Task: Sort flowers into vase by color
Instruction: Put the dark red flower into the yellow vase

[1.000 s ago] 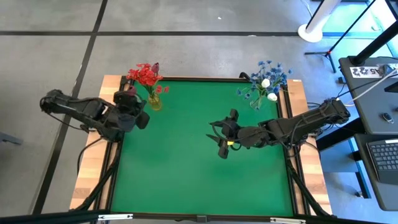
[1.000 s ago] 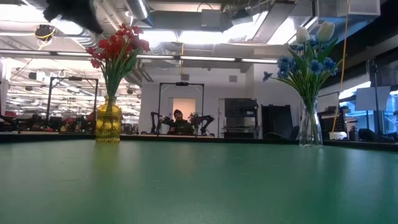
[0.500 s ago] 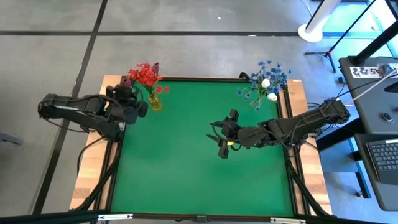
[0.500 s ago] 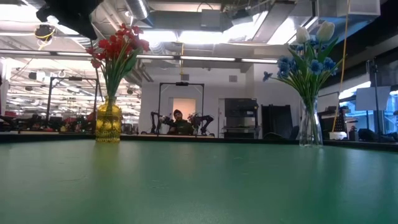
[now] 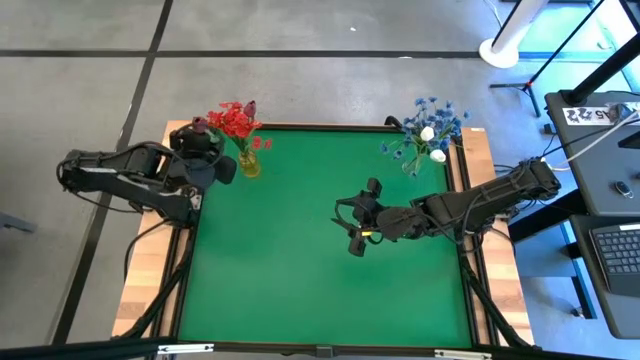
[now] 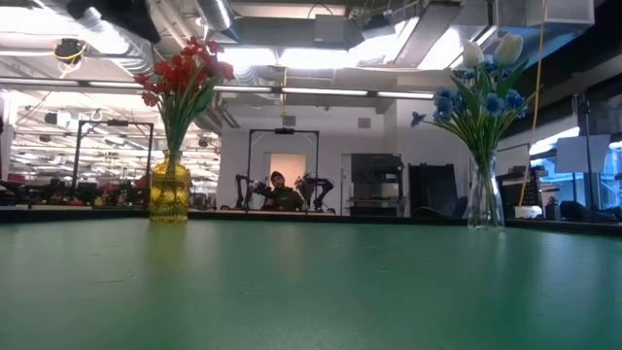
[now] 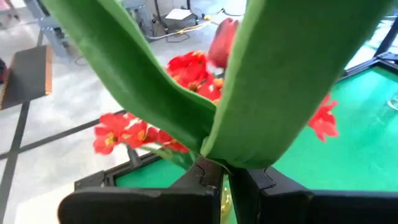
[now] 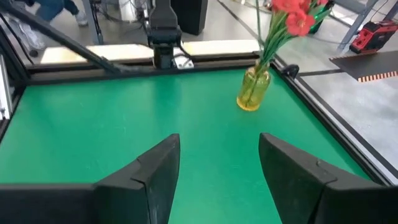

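My left gripper (image 5: 204,146) hovers at the table's far left corner, shut on a flower stem with broad green leaves (image 7: 273,93) and a dark red-pink bud (image 7: 225,34). Just beside it stands the yellow vase (image 5: 248,165), which holds red flowers (image 5: 235,120). A clear vase (image 5: 412,160) at the far right holds blue and white flowers (image 5: 430,128). My right gripper (image 5: 352,226) hangs open over the middle of the green mat, with nothing between its fingers. My left gripper pinches the stem's lower part, right where the leaves spring from it (image 7: 211,163), between its two fingers. The leaves and bud reach out beyond the fingertips toward the red flowers. The stem is lifted clear of the table.
The green mat (image 5: 300,270) lies bare between the two vases and toward the near edge. A wooden rim (image 5: 150,270) runs along the table's sides. In the low view a person sits far off in the room behind the table.
My left gripper has risen and gone toward the table's far edge, turning toward the red flowers in the yellow vase. It has carried the stem along.
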`<action>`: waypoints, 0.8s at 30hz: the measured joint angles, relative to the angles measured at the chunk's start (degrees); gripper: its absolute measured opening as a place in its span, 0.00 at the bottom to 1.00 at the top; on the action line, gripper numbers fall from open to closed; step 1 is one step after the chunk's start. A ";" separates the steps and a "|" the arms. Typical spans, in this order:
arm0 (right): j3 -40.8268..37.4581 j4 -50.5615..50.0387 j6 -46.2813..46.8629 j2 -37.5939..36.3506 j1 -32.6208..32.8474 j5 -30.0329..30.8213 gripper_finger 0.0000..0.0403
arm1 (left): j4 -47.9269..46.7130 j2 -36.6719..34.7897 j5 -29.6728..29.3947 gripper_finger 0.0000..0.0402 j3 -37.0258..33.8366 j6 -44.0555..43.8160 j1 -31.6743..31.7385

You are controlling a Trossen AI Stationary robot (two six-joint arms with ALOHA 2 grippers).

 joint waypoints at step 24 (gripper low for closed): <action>0.02 0.27 0.11 0.29 0.00 -0.45 0.54 | 0.74 7.29 0.98 0.03 0.00 5.51 9.30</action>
